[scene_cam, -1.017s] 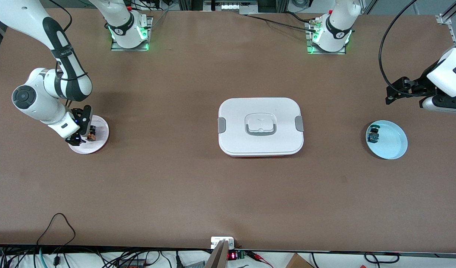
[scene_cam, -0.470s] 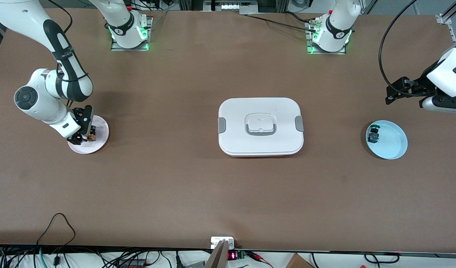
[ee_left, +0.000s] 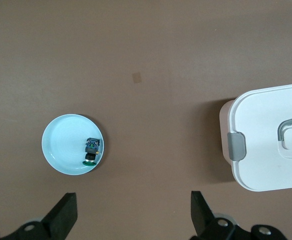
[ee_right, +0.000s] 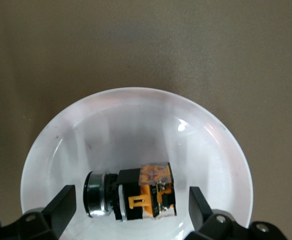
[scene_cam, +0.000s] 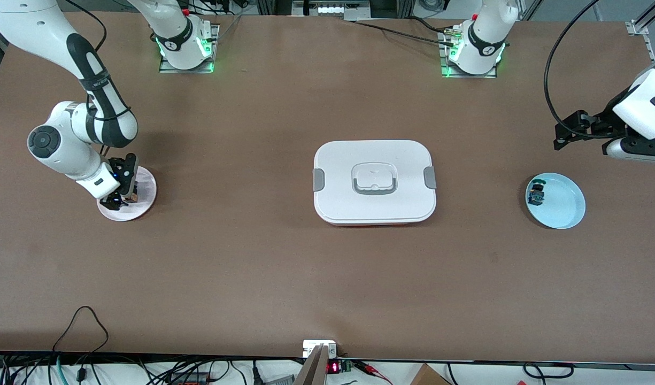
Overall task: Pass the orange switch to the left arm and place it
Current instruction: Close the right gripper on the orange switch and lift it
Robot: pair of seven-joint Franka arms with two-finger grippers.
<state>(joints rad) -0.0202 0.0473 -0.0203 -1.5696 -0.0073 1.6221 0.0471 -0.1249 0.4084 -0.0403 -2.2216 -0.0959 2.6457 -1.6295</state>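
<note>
- The orange switch [ee_right: 133, 194] is seen lying on its side in the pink plate [scene_cam: 145, 184] toward the right arm's end of the worktop [scene_cam: 252, 256], well apart from the box [scene_cam: 374, 182] at the middle.
- The right pincer [scene_cam: 121, 199] is held low over the plate with its fingers apart, one on either side of the switch, which is not yet gripped.
- A slip is judged possible: the switch lies on a curved, glossy dish, and it could be rolled or pushed aside if one finger touches first.
- The plate itself could be nudged or tipped if the fingertips are brought down onto its rim.
- The left pincer [ee_left: 131, 220] waits above the blue plate [scene_cam: 565, 206], its fingers apart; the teal switch [scene_cam: 536, 193] there could be mistaken for the target.
- Compared with a second ago, the right pincer has been lowered and drawn closer around the switch; the left arm, box and both plates are unchanged.
</note>
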